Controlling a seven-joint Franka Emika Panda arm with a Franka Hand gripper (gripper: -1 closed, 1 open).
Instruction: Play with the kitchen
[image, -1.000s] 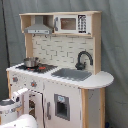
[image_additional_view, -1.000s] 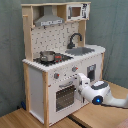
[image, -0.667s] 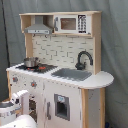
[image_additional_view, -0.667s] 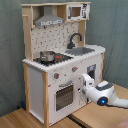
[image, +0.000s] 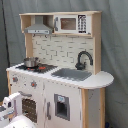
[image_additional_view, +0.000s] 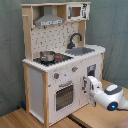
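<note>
Grey-green fabric hangs as a backdrop behind everything in both exterior views, and a light wooden floor (image_additional_view: 20, 119) shows at the bottom of the second exterior view.

On that floor, filling the middle of both views, stands the tall toy play kitchen with white panels and a pale wood frame (image_additional_view: 37, 85). Going left to right in the second exterior view: a grey wedge-shaped range hood (image_additional_view: 49, 20) sits under the top shelf, above a small shiny metal pot (image_additional_view: 47, 55) on the dark stove top (image_additional_view: 59, 58). Below it is the oven door with a barred window (image_additional_view: 64, 95) (two round knobs sit just above it). Further right come the curved black faucet (image_additional_view: 74, 39), the shallow grey rectangular sink (image_additional_view: 81, 50) and, up high, a white toy microwave (image_additional_view: 75, 11). The back wall carries a printed tile pattern.

At the second exterior view's right, the white rounded robot arm (image_additional_view: 111, 96) reaches in low and roughly level toward the cabinet front, its gripper (image_additional_view: 91, 88) held clear of the white door beside the oven. Whether the claw is wide or closed, I cannot tell.
</note>
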